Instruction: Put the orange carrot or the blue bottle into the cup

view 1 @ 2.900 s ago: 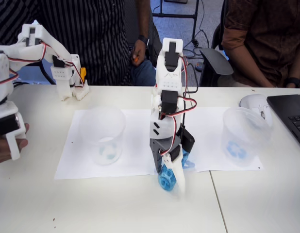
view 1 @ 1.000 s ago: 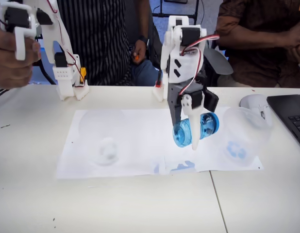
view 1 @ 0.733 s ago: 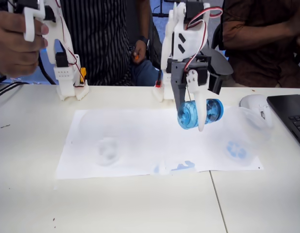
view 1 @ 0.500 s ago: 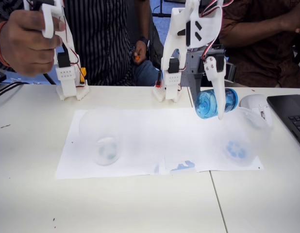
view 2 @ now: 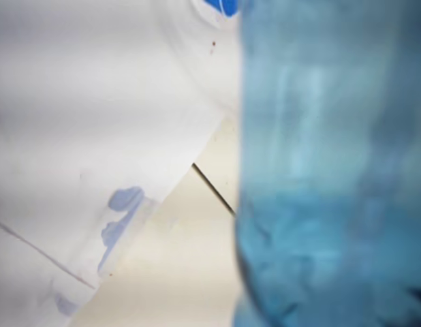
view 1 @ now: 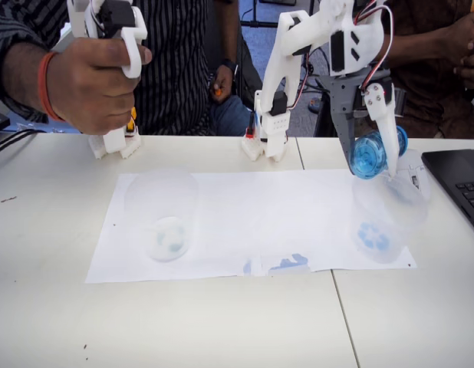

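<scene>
I see my claw (view 1: 373, 157) clamped on the bottle (view 1: 369, 156), holding it on its side in the air just above the rim of the cup (view 1: 384, 218) at 3 o'clock on the counter (view 1: 222, 322). In the wrist view the bottle (view 2: 333, 170) is a blue blur. A second cup (view 1: 164, 215) stands at 9 o'clock on the paper (view 1: 252, 222).
</scene>
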